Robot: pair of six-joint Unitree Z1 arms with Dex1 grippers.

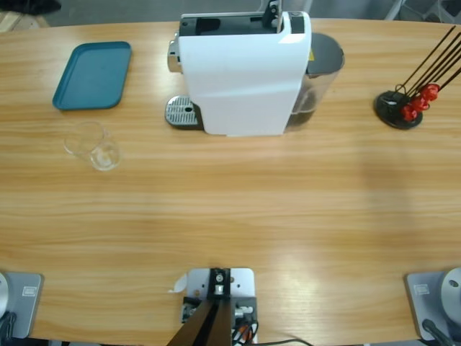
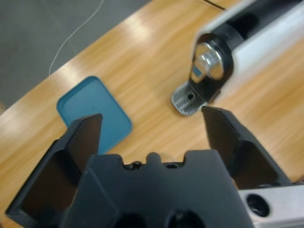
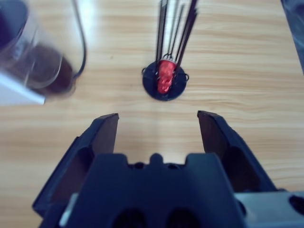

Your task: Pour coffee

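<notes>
Clear glass (image 1: 92,145) seemingly empty, far from both parted grippers (image 2: 151,124) (image 3: 156,118), nothing grasped.

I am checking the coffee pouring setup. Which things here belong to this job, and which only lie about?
For the job: clear glass, empty; white coffee machine with its drip grate; black stand with red capsules.

Lying about: teal tray.

My bench looks like lab test setup: long wooden table (image 1: 230,216), coffee machine (image 1: 245,72), bare grey floor (image 2: 38,33) with loose cable (image 2: 71,40).
</notes>
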